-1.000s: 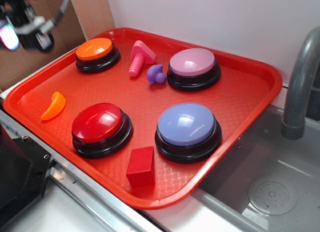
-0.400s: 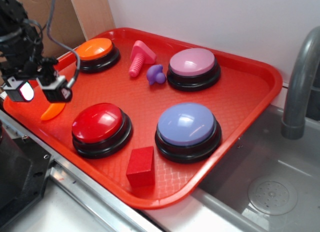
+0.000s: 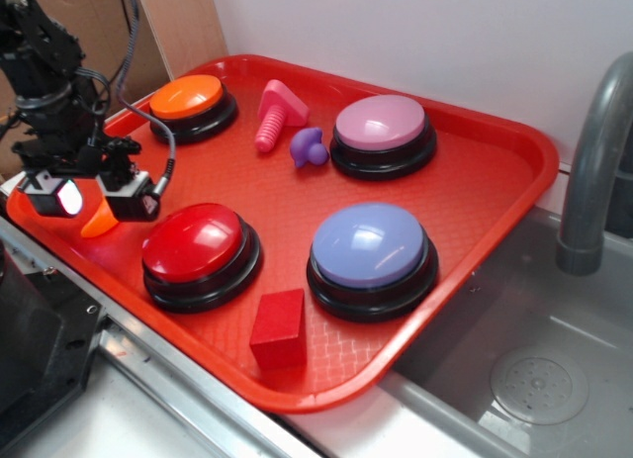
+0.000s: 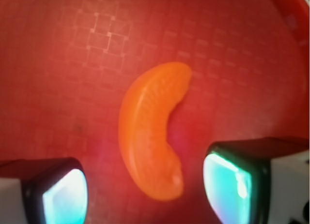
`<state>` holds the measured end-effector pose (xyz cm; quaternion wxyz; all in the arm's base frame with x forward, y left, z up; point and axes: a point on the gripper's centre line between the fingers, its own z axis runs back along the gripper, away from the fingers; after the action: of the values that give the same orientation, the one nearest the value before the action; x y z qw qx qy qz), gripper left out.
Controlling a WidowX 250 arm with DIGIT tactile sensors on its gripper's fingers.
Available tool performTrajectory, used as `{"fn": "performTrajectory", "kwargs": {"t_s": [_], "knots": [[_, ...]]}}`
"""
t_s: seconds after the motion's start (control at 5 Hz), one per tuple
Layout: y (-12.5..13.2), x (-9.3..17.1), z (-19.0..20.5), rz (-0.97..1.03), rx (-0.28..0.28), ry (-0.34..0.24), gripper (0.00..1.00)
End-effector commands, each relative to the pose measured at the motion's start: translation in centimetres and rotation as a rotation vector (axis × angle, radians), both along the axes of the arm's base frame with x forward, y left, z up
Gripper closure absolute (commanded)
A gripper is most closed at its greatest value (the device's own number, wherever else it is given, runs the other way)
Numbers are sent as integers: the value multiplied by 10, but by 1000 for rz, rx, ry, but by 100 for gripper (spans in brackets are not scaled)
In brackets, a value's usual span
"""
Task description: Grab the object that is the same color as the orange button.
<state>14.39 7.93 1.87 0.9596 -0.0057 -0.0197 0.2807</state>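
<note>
Orange crescent (image 4: 151,132) lies flat near the tray's (image 3: 475,196) left edge, under our gripper (image 3: 97,198)

Fingers are spread wide, one either side of its lower end, nothing pinched yet. We'd drop straight down and close across the narrow width (it's glossy, could squirt out). In the wrist view its long axis runs roughly top to bottom, tips curving right.

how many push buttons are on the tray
4. The orange button sits at the back left, the pink button back right, the red button front left, and the blue button front right. None looks hidden.
</note>
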Motion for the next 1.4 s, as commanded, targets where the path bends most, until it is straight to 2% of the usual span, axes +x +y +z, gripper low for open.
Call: {"fn": "performTrajectory", "kwargs": {"t_s": [0.0, 0.6, 0.8, 1.0, 1.2], "knots": [[4, -1, -8, 16, 48, 15, 100], [1, 1, -5, 23, 56, 15, 100], [0, 6, 4, 43, 66, 17, 100], [-3, 13, 31, 65, 57, -8, 100], [-5, 22, 60, 62, -8, -39, 100]]}}
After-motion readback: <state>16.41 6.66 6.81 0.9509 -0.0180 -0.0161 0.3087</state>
